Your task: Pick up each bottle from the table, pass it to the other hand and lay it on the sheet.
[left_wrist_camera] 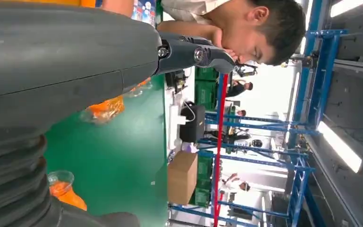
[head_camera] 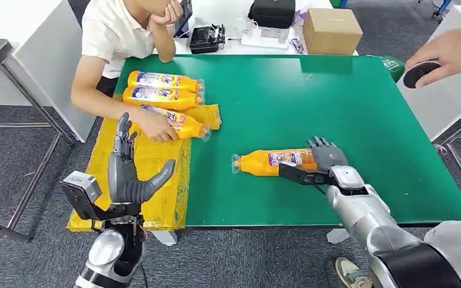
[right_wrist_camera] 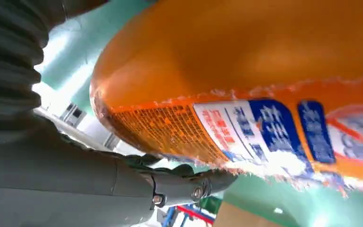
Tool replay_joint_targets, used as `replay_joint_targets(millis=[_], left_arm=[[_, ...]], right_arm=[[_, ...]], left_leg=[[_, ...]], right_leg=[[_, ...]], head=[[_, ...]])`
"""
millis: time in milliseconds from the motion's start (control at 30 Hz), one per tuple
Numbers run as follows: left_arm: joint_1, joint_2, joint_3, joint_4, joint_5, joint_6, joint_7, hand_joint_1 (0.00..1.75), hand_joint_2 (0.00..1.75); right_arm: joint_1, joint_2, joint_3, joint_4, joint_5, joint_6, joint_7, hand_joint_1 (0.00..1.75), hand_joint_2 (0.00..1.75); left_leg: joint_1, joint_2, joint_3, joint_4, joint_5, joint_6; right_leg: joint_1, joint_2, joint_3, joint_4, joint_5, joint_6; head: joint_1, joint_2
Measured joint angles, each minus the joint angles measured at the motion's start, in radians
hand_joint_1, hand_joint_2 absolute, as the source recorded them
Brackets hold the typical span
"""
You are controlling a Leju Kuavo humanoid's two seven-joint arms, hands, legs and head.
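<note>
Currently the right hand [head_camera: 327,159] is wrapped around the base end of 1 orange bottle [head_camera: 270,162] lying on its side on the green table [head_camera: 336,102], its cap pointing away from the hand toward the yellow sheet [head_camera: 156,180]. The left hand [head_camera: 129,174] is raised above that sheet, fingers spread wide and holding nothing. Beyond the left hand's fingertips, 3 more bottles [head_camera: 163,90] lie side by side on the sheet, and a person's hand [head_camera: 156,127] rests on the nearest 1.
</note>
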Motion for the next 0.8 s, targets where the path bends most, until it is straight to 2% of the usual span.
replay_joint_targets(millis=[33,67,100,133,167,500,800], left_arm=[[-0.002,0.000,0.000,0.001,0.005,0.000,0.001,0.00,1.75],[-0.003,0.000,0.000,0.003,0.006,-0.001,0.001,0.00,1.75],[-0.004,0.000,0.000,0.005,0.008,-0.002,0.001,0.00,1.75],[-0.005,0.000,0.000,0.006,0.010,-0.002,0.001,0.00,1.75],[-0.005,0.000,0.000,0.009,0.014,-0.002,0.001,0.00,1.75],[-0.021,0.000,-0.002,0.025,0.018,-0.003,-0.011,0.00,1.75],[-0.022,0.000,-0.002,0.030,0.023,-0.003,-0.013,0.00,1.75]], right_arm=[[0.002,-0.002,-0.001,0.004,-0.012,0.008,-0.015,0.19,1.75],[0.005,-0.004,-0.004,0.006,-0.027,0.008,-0.031,0.03,1.75],[0.009,-0.005,-0.009,0.008,-0.041,0.006,-0.046,0.09,1.75],[0.012,-0.006,-0.015,0.008,-0.050,0.003,-0.053,0.52,1.75],[0.017,-0.007,-0.021,0.009,-0.059,-0.006,-0.061,1.75,1.75],[0.039,0.000,-0.076,0.015,-0.122,-0.023,-0.181,1.75,1.75],[0.054,0.002,-0.094,0.015,-0.125,-0.026,-0.202,1.75,1.75]], left_leg=[[0.000,0.000,0.001,0.000,0.000,0.000],[0.000,0.000,0.002,0.000,-0.001,0.000],[0.000,0.000,0.002,0.000,-0.001,0.000],[0.000,0.000,0.002,0.000,-0.001,0.000],[0.000,0.000,0.003,0.000,0.000,0.000],[0.000,0.001,0.007,0.000,-0.001,0.000],[0.000,0.002,0.008,0.000,-0.001,0.000]], right_leg=[[0.000,0.000,0.001,0.000,0.000,0.000],[0.000,0.000,0.002,0.000,0.000,0.000],[0.000,0.000,0.002,0.000,0.000,0.000],[0.000,0.000,0.002,0.000,0.000,0.000],[0.000,0.000,0.002,-0.001,0.000,0.000],[0.000,0.001,0.006,-0.001,0.000,0.000],[0.001,0.001,0.007,-0.001,0.000,0.000]], head=[[0.000,0.000],[0.000,0.000],[0.000,0.000],[0.000,0.000],[0.000,0.000],[0.000,0.000],[0.000,0.000]])
